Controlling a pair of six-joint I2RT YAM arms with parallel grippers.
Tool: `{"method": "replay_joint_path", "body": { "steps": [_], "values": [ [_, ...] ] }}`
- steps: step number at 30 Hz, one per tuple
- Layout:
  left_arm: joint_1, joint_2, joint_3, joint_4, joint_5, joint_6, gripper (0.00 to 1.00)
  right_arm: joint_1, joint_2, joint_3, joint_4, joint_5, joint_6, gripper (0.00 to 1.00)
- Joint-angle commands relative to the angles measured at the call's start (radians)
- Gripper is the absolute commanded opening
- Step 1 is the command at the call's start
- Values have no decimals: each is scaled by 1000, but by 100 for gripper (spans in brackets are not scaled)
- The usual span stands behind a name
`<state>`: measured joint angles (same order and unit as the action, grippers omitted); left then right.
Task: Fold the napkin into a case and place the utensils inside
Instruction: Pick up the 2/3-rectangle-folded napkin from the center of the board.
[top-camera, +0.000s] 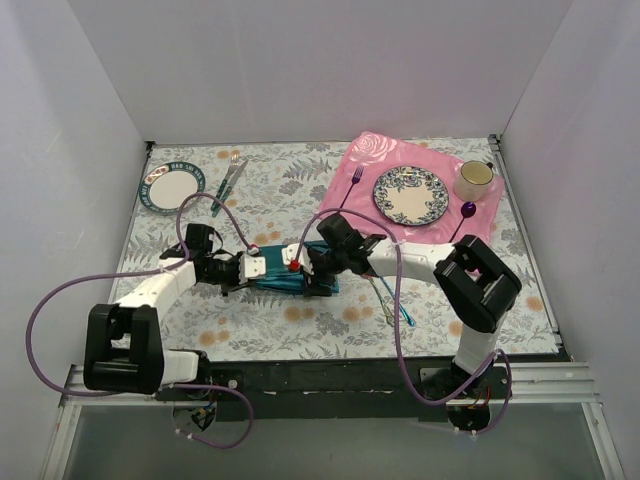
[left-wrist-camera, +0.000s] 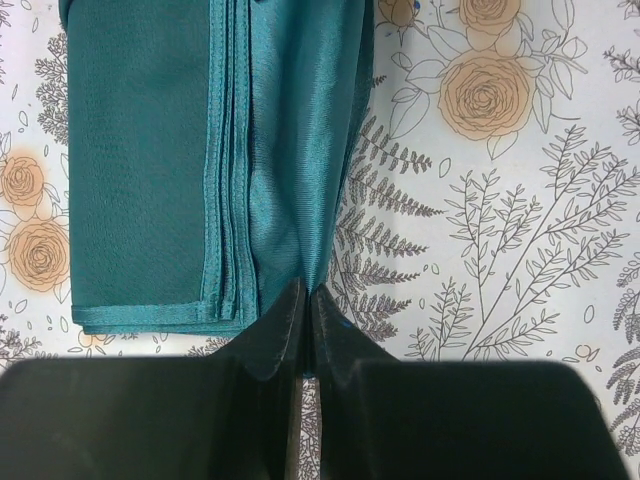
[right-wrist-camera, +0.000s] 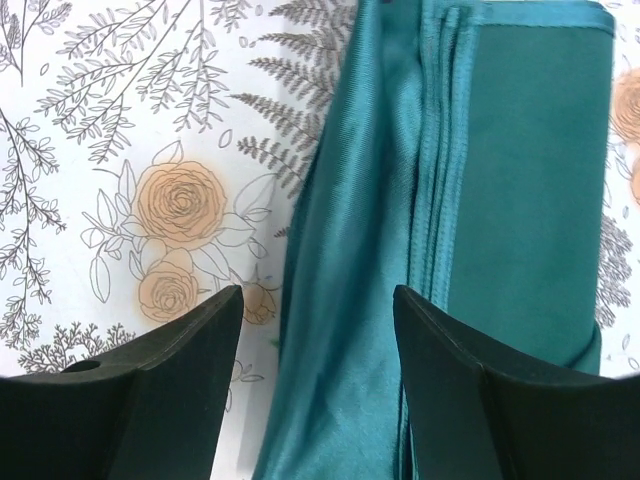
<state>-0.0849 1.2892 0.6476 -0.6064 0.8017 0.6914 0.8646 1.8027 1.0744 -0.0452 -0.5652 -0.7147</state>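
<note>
Fingers, left gripper: pressed together, pinching the near end of the shiny top flap of the napkin.
Fingers, right gripper: spread, one on each side of the same flap at its other end; nothing held.
Napkin position: mid-table in the top view, folded to a narrow layered strip between the two wrists.
Utensils: on the floral tablecloth, at 4 o'clock from the strip, outside it.
Step, judged: laying the last flap to form the pocket.
Technique: draw the flap taut lengthwise, set its edge parallel to the stacked hems, let go only once flat; avoid dragging the lower layers.
</note>
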Motion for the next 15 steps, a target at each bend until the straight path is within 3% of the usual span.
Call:
{"method": "replay_joint_path", "body": {
  "steps": [1, 15],
  "values": [
    [22, 27, 58, -82, 74, 7, 0, 45, -36, -18, 74, 44, -55, 70],
    [83, 151, 179, -213, 145, 45, 0, 114, 9, -60, 172, 211, -85, 67]
  ]
}}
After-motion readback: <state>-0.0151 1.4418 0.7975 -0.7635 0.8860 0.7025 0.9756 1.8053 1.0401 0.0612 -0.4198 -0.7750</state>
